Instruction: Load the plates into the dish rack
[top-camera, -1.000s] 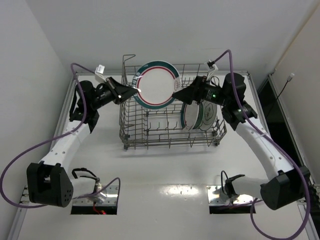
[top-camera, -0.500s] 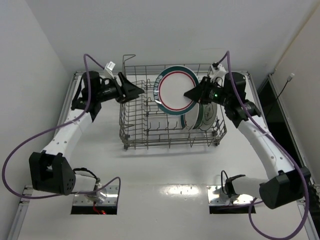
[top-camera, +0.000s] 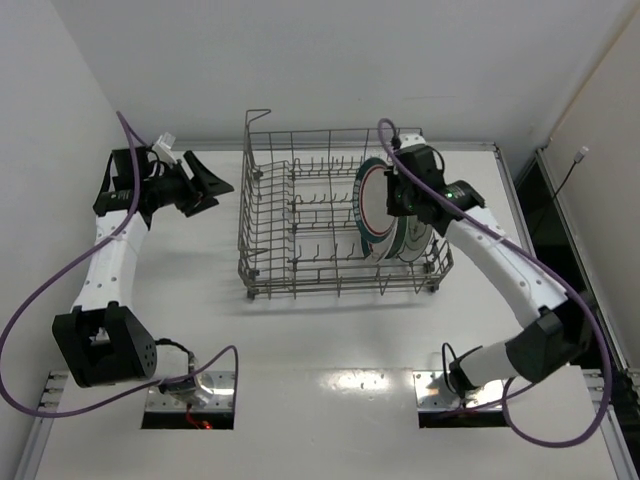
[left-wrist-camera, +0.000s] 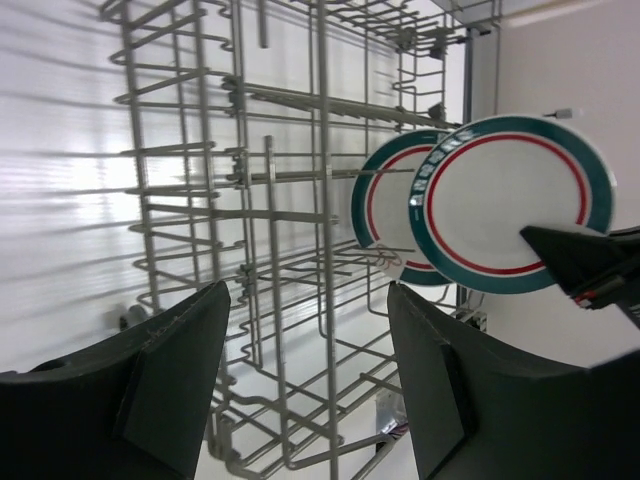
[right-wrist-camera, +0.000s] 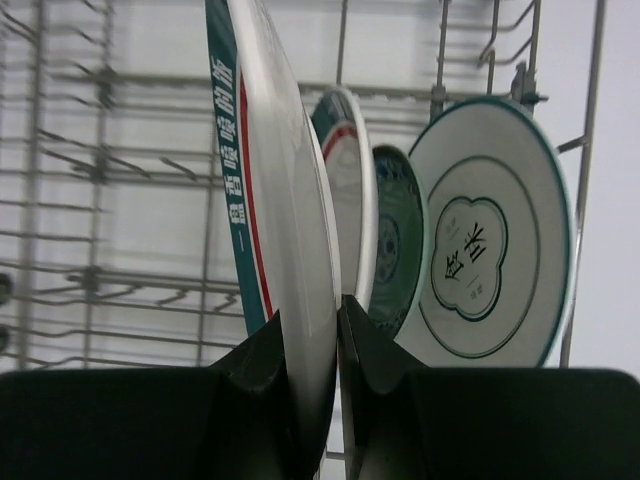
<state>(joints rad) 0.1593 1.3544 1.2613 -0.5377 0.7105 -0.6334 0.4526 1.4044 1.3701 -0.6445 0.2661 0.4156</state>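
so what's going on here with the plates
The right gripper is shut on a green-and-red rimmed plate, holding it on edge at the right end of the dish rack. Just beyond it, three other plates already stand in that end. Whether the held one is seated between the tines yet is not clear. The left gripper is open and empty, out to the left of the rack and pointing toward it.

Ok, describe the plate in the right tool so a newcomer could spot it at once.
Find the grey wire dish rack mid-table, then the upright plates at its right end. The held plate is leftmost there, green-and-red rimmed, the only one pinched by the right tool.
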